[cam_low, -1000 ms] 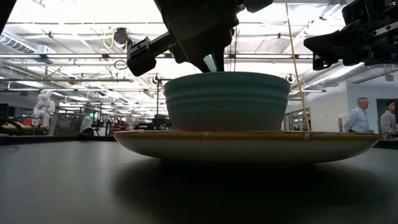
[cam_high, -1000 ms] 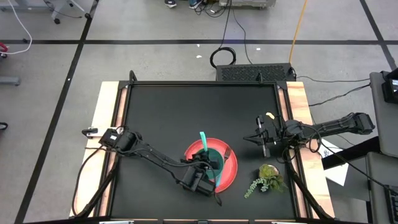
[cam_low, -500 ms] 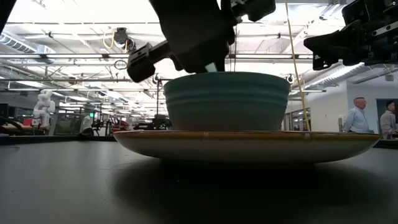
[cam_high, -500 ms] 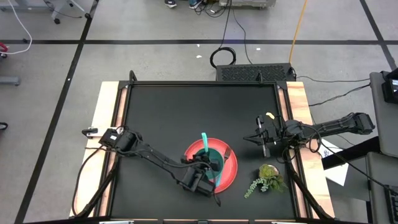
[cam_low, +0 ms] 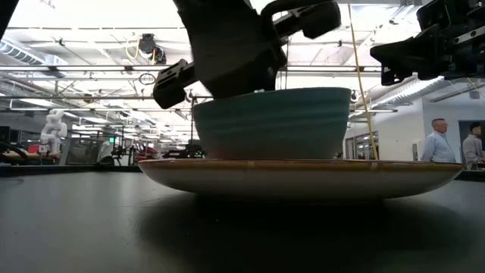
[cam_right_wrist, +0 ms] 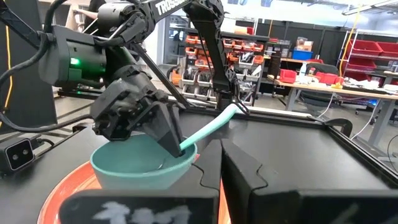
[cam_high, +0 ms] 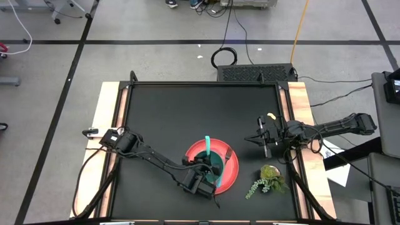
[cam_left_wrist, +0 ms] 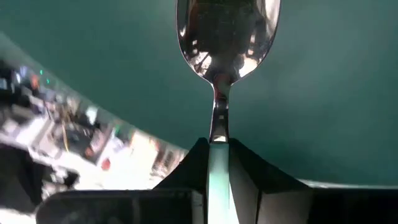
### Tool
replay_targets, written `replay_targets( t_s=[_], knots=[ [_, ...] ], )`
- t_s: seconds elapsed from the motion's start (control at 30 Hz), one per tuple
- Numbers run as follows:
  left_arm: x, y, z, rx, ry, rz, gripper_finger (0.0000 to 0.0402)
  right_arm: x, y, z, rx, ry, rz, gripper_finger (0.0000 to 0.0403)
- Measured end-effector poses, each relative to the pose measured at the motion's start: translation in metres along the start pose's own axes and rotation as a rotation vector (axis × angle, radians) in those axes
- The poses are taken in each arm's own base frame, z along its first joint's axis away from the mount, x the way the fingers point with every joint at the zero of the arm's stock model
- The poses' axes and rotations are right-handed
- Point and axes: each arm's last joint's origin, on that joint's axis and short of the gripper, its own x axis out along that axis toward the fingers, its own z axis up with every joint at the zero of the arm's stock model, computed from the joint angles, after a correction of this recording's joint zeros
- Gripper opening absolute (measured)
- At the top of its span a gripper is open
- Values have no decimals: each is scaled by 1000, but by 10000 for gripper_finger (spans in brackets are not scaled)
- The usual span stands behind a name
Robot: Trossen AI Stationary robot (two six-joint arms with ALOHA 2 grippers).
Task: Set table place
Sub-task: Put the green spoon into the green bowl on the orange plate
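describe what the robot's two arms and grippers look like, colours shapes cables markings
Both arms are slim, dark, jointed links. The left arm has a blocky black body with a lit green lamp, white lettering on its upper link and black cables looping off it. The left gripper ends in wedge-shaped black fingers. The right gripper shows broad, angular matte black fingers.

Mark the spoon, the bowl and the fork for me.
spoon (cam_left_wrist: 227, 34), left wrist view, on its metal scoop.
bowl (cam_low: 273, 125), low view, on its outer wall.
fork (cam_high: 229, 152), high view, on its tines.
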Motion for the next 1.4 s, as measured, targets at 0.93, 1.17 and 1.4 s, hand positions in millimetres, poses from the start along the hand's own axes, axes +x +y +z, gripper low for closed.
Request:
replay_targets(
  t_s=[0.93, 1.17, 1.4],
  knots=[
    [-21, 20, -20, 93, -99, -5, 37, 0, 0, 1, -15, -4, 0, 0],
    [-21, 19, -20, 70, -100, -11, 37, 0, 0, 2, -7, -16, -1, 0],
    [-21, 18, -19, 88, -128, -23, 37, 0, 0, 2, -5, -16, -2, 0]
  ],
)
